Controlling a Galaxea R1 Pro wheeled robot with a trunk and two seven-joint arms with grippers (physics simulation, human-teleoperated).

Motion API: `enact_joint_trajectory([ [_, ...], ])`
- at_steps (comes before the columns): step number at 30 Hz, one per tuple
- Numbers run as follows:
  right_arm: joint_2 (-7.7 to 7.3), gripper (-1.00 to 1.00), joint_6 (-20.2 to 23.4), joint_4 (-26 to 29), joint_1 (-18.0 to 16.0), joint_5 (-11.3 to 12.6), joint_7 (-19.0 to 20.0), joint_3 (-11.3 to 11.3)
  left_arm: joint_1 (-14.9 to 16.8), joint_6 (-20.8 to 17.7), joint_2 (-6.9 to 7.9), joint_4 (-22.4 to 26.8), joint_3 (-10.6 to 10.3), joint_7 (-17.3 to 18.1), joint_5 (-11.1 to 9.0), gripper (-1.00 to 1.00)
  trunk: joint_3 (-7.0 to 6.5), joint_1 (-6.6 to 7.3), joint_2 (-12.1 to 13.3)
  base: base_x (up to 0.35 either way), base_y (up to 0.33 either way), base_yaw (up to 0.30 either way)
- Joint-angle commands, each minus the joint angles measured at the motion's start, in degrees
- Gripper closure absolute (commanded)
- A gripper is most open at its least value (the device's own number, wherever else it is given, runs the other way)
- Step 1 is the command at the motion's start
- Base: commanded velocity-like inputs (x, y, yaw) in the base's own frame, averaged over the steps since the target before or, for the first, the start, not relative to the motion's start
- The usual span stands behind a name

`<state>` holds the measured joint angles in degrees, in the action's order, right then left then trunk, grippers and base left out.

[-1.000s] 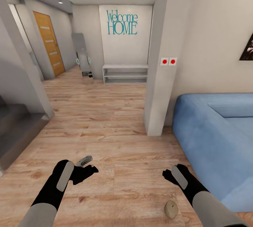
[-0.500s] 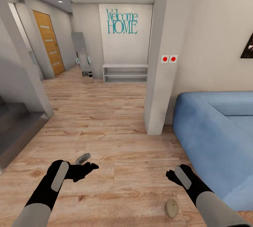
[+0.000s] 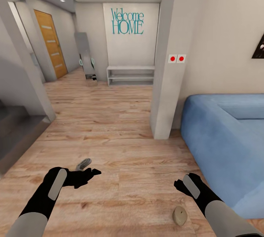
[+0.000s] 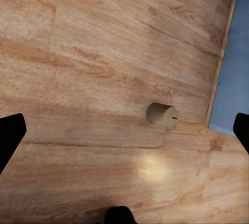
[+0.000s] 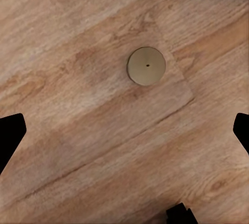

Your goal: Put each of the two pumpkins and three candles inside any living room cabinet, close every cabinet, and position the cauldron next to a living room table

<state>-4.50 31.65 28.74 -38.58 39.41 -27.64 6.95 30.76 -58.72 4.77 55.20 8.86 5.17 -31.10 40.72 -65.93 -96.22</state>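
Where the robot stands: wood floor (image 3: 110, 119), blue sofa (image 3: 223, 141) right
Candle (image 3: 179, 215): on floor
Left gripper (image 3: 86, 174): jaws spread
Right gripper (image 3: 179, 185): jaws spread

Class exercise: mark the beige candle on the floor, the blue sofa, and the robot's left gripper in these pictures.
candle (image 3: 179, 215): head view, on its round beige end face.
sofa (image 3: 220, 145): head view, on the blue front of its near arm.
left gripper (image 3: 88, 174): head view, between the black fingertips.
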Motion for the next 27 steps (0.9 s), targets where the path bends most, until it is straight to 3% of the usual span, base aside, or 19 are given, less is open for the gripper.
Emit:
enact_joint_trajectory([
  [1, -0.02, -1.00, -0.04, 0.00, 0.00, 0.02, 0.02, 0.00, 0.00, 0.00, -0.04, 0.00, -0.03, 0.00, -0.01, -1.00, 0.18, -0.23, -0.42, 0.000, 0.000, 0.000],
  [27, 0.05, -1.00, 0.03, 0.00, 0.00, 0.05, 0.03, -0.01, 0.00, -0.87, 0.32, -0.01, 0.17, 0.40, -0.27, -1.00, 4.85, -5.94, -10.84, 0.000, 0.000, 0.000],
])
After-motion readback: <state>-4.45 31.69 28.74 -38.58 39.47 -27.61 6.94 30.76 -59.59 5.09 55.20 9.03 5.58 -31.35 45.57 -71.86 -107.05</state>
